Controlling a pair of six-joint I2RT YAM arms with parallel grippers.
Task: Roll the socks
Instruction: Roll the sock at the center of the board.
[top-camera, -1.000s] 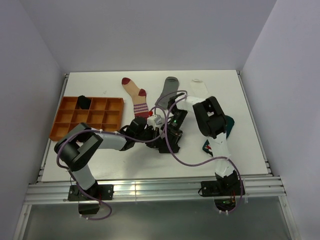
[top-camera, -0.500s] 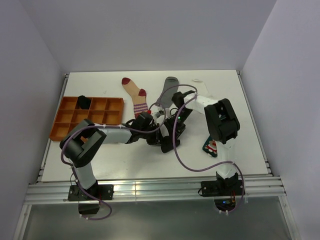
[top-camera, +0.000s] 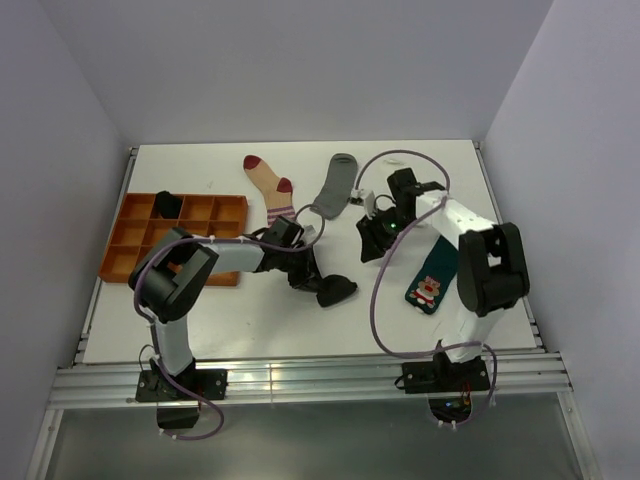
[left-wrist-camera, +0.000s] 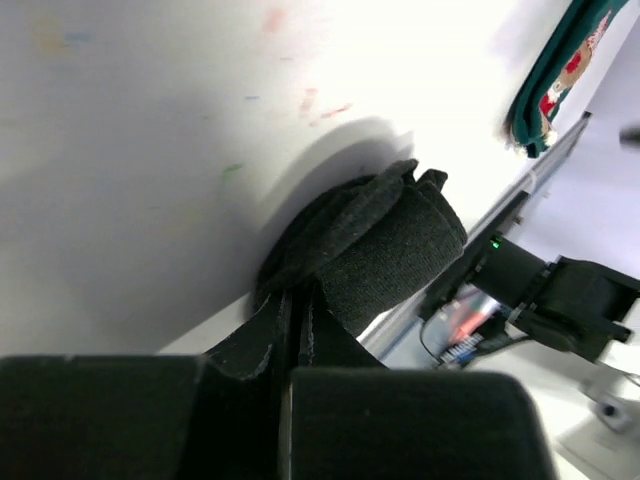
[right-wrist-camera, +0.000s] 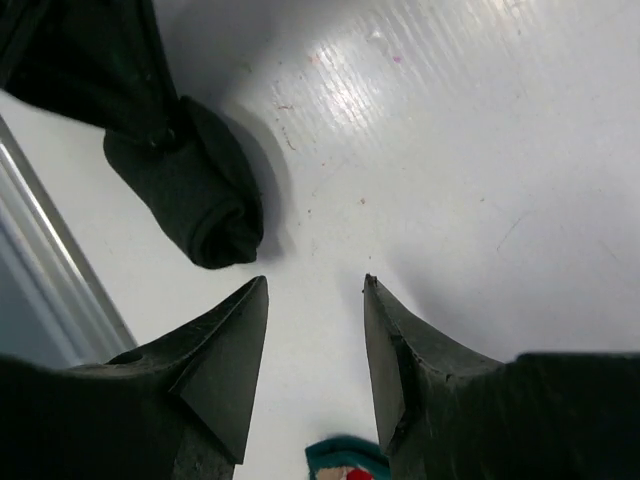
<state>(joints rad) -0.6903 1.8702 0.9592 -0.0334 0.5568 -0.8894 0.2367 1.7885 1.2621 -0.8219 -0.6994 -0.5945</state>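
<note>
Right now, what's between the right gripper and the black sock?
Nothing: only bare table between the right gripper and the black sock, clearest in the right wrist view.

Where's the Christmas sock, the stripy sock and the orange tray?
Christmas sock (top-camera: 438, 265): top view, on its teal part, just above the figure.
Stripy sock (top-camera: 268, 182): top view, on its beige foot.
Orange tray (top-camera: 128, 240): top view, on a bare compartment at its left end.

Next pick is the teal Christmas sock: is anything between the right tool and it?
Nothing visible. The right tool hangs open over bare table; the teal Christmas sock lies just beside it, uncovered. The rolled black sock in the shut left tool sits off to the other side.
</note>
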